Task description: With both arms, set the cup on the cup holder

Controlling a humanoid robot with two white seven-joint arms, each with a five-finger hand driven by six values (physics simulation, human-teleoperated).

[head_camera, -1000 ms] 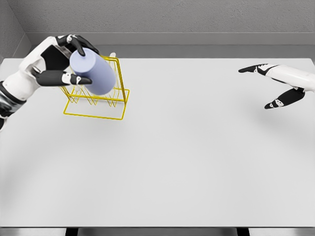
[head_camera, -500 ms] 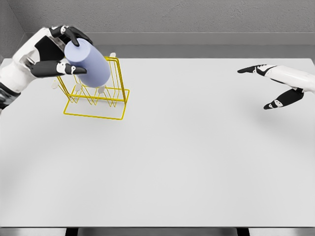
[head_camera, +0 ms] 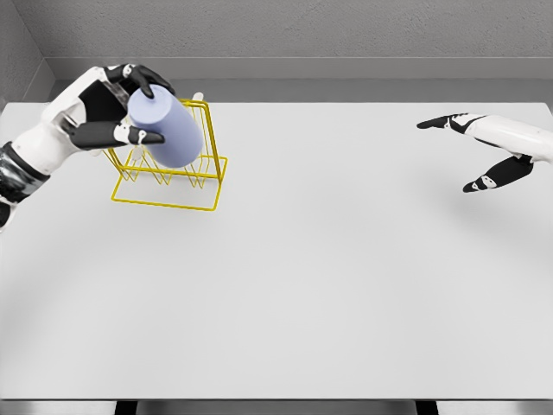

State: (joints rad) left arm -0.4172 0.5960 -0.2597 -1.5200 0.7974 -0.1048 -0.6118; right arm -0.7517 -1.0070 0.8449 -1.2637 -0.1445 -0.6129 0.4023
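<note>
Lavender cup (head_camera: 167, 128) sits tilted in the left hand (head_camera: 104, 117)'s curled grip, over the yellow wire cup holder (head_camera: 169, 169) just below it — released off-peg, it could clip the wire and tumble off.

Bright, even render; soft faint shadows; sharp throughout.

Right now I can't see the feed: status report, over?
Left hand shut on cup, tilted over yellow cup holder. Right hand open, far right. Nothing in the way.
</note>
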